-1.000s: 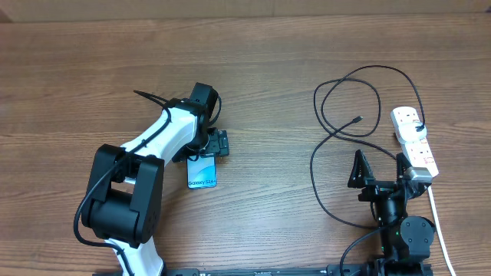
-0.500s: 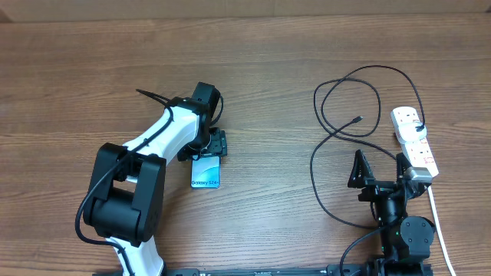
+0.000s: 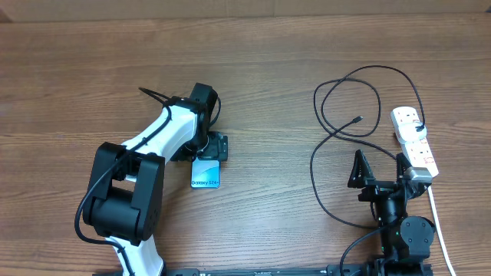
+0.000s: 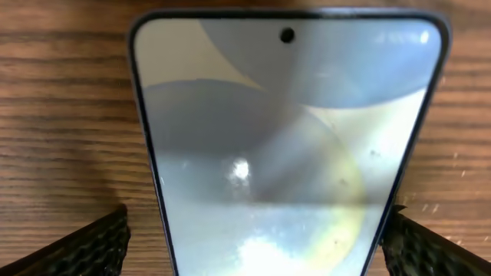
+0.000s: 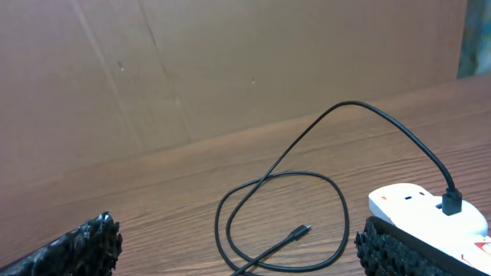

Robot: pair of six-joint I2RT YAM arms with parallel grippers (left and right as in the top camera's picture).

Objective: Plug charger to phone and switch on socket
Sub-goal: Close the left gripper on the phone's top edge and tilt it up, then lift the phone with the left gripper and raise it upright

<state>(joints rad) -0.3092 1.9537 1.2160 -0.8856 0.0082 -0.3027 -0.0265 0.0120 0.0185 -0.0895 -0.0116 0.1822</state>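
Overhead showed your left claw (image 3: 209,149) spread across the far end of the phone (image 3: 205,175), which lay screen-up on the desk (image 3: 261,69); the fingers straddled it without pinching. Further right the charger (image 3: 311,170) lay in loose loops, its connector tip (image 3: 358,119) free on the wood. Your right claw (image 3: 379,162) stood spread and empty, just beside the socket (image 3: 414,139).
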